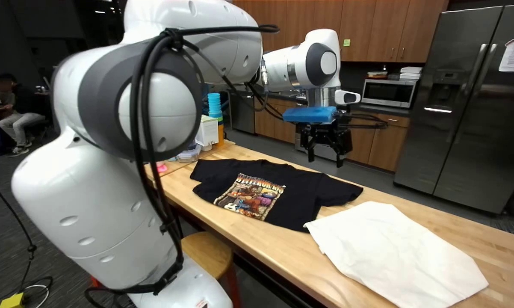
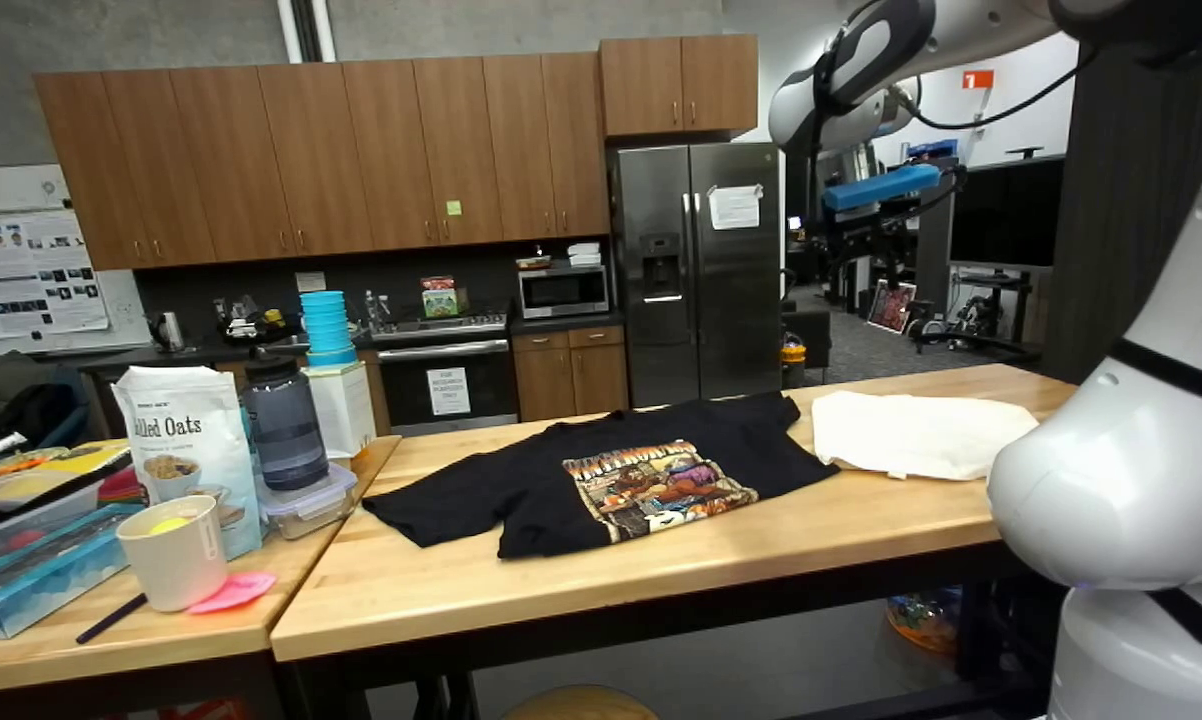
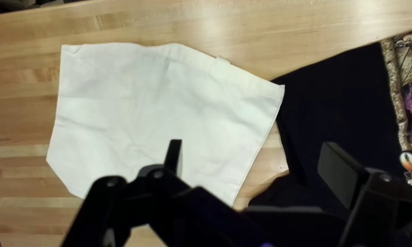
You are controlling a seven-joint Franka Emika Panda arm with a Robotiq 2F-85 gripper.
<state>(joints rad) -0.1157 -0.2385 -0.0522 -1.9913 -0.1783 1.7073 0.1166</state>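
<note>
My gripper (image 1: 325,161) hangs in the air above the wooden table (image 1: 291,254), its fingers spread wide with nothing between them. A black T-shirt (image 1: 302,188) with a colourful print lies spread on the tabletop. Beside it, a white cloth (image 1: 394,252) rests flat. In the wrist view, one corner of the white cloth (image 3: 158,113) meets the edge of the black shirt (image 3: 339,103). Seen from the wrist, one finger (image 3: 171,157) appears over the white cloth and the opposite pad (image 3: 336,175) over the shirt. Neither fabric is touched.
At the table's end stand an oats bag (image 2: 186,440), a dark bottle (image 2: 286,425), a mug (image 2: 173,560), plastic boxes and stacked blue cups (image 2: 327,325). A round stool (image 1: 208,252) is below the front edge. Cabinets and a fridge (image 1: 466,98) line the back.
</note>
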